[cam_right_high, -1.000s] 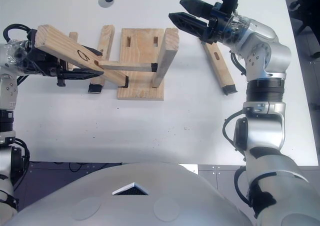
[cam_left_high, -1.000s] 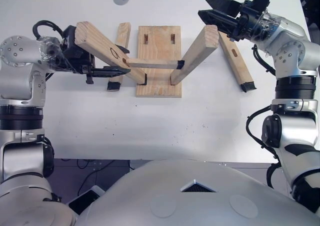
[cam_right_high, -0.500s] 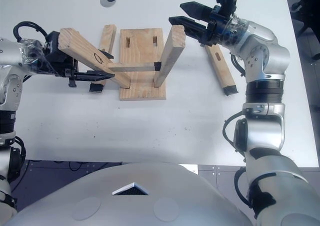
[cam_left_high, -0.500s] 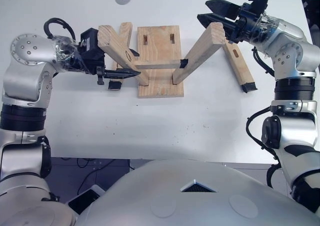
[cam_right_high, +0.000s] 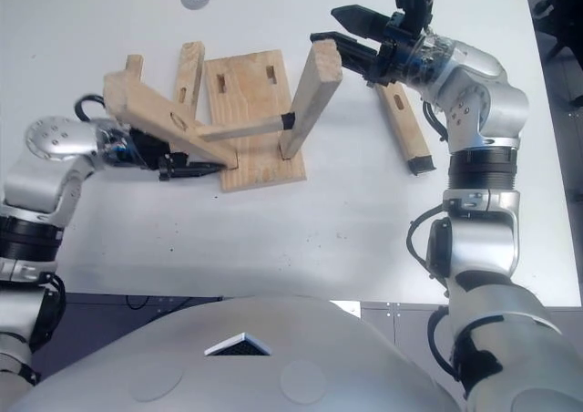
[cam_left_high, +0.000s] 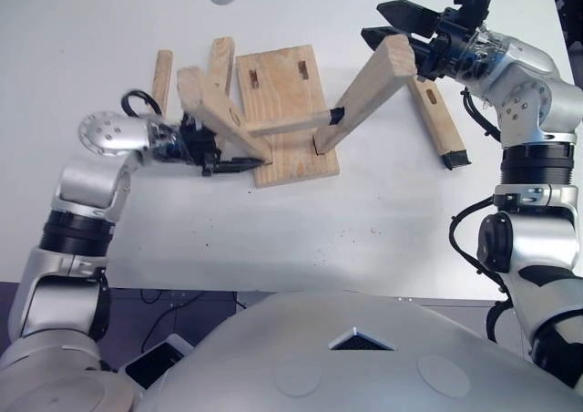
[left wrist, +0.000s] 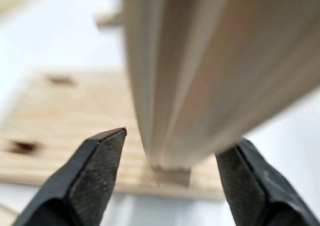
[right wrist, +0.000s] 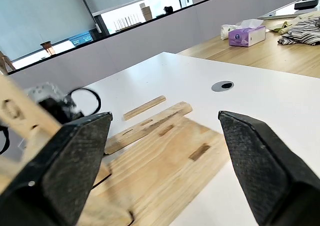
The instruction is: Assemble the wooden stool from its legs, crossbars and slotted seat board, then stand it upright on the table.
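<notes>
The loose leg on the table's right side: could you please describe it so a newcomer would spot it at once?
On the white table, find the seat board in the middle. Right of it, past the leaning leg, one leg lies flat. Unlike that neighbour, it is joined to nothing, and its black-capped end points toward the robot.

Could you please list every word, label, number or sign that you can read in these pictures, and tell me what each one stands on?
No text can be read.
The purple tissue box in the room behind carries print, but it is too small and blurred to read.
The seat board and the other wooden stool parts bear no writing that shows.
</notes>
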`<state>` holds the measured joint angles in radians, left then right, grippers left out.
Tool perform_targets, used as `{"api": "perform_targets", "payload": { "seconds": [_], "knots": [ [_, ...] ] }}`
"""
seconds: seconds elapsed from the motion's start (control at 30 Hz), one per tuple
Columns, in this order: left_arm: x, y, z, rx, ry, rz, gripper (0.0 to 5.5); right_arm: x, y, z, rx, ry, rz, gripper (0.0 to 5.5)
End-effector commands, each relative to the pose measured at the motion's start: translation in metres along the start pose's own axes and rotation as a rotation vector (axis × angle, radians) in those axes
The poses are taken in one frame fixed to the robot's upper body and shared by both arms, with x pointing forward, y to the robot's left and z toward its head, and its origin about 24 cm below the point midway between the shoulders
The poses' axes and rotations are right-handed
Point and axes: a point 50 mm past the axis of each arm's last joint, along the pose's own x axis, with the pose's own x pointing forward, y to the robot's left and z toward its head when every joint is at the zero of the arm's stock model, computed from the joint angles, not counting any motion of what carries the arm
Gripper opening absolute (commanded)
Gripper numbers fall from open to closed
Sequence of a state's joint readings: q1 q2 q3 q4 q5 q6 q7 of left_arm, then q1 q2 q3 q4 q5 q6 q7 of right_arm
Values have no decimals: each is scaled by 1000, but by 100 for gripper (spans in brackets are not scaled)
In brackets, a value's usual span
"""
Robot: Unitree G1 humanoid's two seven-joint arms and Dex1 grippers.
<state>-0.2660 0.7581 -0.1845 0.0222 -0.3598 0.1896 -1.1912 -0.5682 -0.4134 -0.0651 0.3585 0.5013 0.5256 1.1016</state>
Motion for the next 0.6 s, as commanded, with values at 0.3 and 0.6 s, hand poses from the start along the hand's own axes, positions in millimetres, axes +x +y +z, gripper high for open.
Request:
{"api": "perform_targets", "payload": {
  "seconds": [0.3, 0.6],
  "knots": [
    [-41, -28, -16, -36, 159, -78, 403, -89, 50, -22, 17, 499, 231, 392],
    [-17, 21, -11, -52, 13, 260, 403, -26, 84, -47, 41, 308, 309, 392]
  ]
}}
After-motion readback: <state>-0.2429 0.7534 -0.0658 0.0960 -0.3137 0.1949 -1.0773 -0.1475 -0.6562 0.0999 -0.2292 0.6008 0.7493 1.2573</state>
